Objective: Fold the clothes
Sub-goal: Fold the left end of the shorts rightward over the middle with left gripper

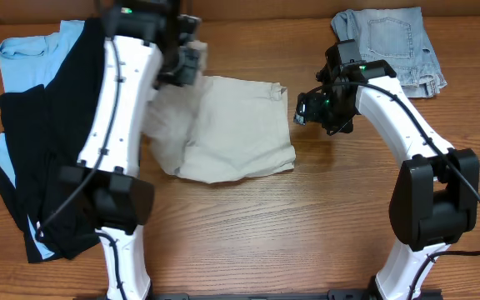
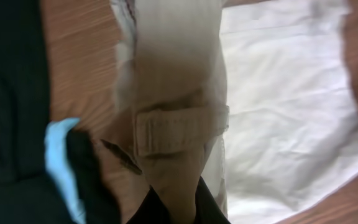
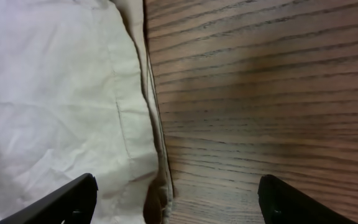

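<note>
Overhead: black trousers (image 1: 48,150) and light-blue shirt (image 1: 32,54) are piled at left. Left gripper (image 1: 188,60) is seen clamped on the waistband of the khaki shorts (image 1: 240,125), spread at centre. Right gripper (image 1: 307,108) is held apart over their right edge. Denim shorts (image 1: 390,42) are noted far right.

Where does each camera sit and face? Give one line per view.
Overhead: above the table, looking straight down; both arms show.
Left wrist: on the left gripper, looking along it at pinched shorts; dark fingertips show.
Right wrist: on the right gripper, facing shorts' edge and table; two open fingers show.
All three share the shorts.
</note>
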You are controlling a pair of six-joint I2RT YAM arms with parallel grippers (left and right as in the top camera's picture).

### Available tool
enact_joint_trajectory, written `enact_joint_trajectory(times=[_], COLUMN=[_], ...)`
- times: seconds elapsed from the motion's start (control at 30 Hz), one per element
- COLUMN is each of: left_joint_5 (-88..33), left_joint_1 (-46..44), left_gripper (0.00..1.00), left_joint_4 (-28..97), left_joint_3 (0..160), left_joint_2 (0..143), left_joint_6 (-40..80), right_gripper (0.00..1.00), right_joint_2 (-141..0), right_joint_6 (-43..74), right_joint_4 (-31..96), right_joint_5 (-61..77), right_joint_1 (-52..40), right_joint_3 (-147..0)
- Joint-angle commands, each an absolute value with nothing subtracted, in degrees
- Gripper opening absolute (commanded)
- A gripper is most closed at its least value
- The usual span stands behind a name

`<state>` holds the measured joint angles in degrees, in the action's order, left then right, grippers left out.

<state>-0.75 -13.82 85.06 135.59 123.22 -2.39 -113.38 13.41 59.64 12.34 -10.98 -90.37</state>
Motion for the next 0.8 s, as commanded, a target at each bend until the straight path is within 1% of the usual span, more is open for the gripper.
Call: enact_joint_trajectory(times=[0.0, 0.3, 0.57, 0.67, 0.7, 0.77], left_joint_5=[-0.78, -2.15, -11.73, -13.52, -13.56, -13.56], left_joint_1=[-16.8, -20.99, -25.63, -27.77, -28.49, -29.71], left_gripper=[0.04, 0.04, 0.04, 0.04, 0.08, 0.42], left_joint_4=[83.81, 82.26, 77.82, 75.96, 75.5, 74.89], left_joint_3=[136.88, 136.86, 136.86, 136.86, 136.86, 136.84], left_joint_2=[121.82, 125.69, 130.23, 131.87, 132.51, 133.78], left_joint_6=[0.43, 5.34, 5.85, 6.76, 7.11, 7.94], right_gripper=[0.86, 0.86, 0.86, 0.86, 0.86, 0.86], right_joint_2=[-111.24, -111.24, -111.24, -111.24, -111.24, -111.24], right_joint_6=[13.04, 13.04, 13.06, 13.08, 13.08, 13.08], right_joint_4=[59.9, 60.01, 59.48, 59.24, 59.24, 59.27], right_joint_5=[12.99, 12.99, 12.99, 12.99, 12.99, 12.99], right_joint_1=[-11.29, -11.29, -11.29, -11.29, -11.29, -11.29], right_joint_3=[-91.11, -91.11, -91.11, -91.11, -91.11, -91.11])
